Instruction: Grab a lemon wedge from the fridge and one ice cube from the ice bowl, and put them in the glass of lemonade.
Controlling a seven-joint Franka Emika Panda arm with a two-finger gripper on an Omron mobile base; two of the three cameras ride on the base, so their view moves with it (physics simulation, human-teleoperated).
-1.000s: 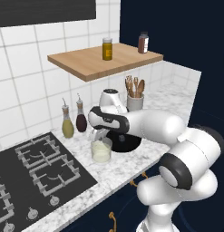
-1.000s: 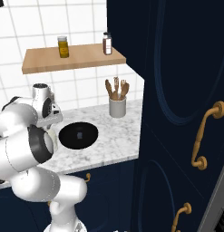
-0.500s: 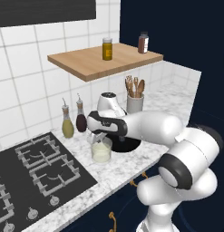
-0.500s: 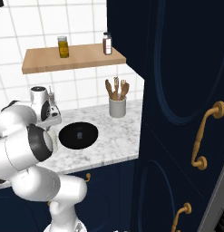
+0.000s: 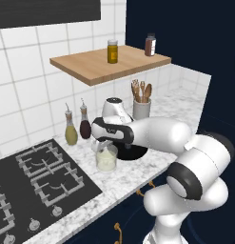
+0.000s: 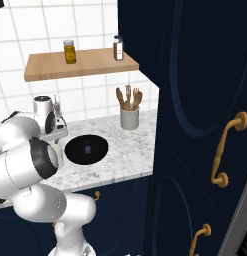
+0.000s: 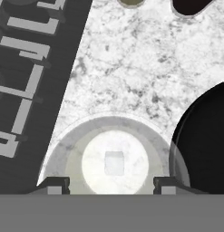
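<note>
The glass of lemonade (image 5: 106,159) stands on the marble counter between the hob and the black ice bowl (image 6: 86,149). My gripper (image 5: 103,145) hangs straight above it, jaws open. In the hand view the glass (image 7: 63,149) is a pale ring under my gripper (image 7: 111,186), and a small pale ice cube (image 7: 114,163) lies inside the ring, apart from both fingertips. The ice bowl (image 7: 204,145) sits just right of the glass, with one cube (image 6: 87,149) in its middle. The lemon wedge is out of view. A grey edge of the fridge (image 6: 242,215) shows at the lower right.
The black gas hob (image 5: 38,181) lies left of the glass. Two slim bottles (image 5: 77,129) stand by the tiled wall behind it. A utensil holder (image 5: 141,107) stands at the back right, under a wooden shelf (image 5: 109,64) with two jars. Tall navy cabinets (image 6: 195,100) close off the right side.
The jaws have gone from shut to open above the glass. The hand has stayed almost in place.
</note>
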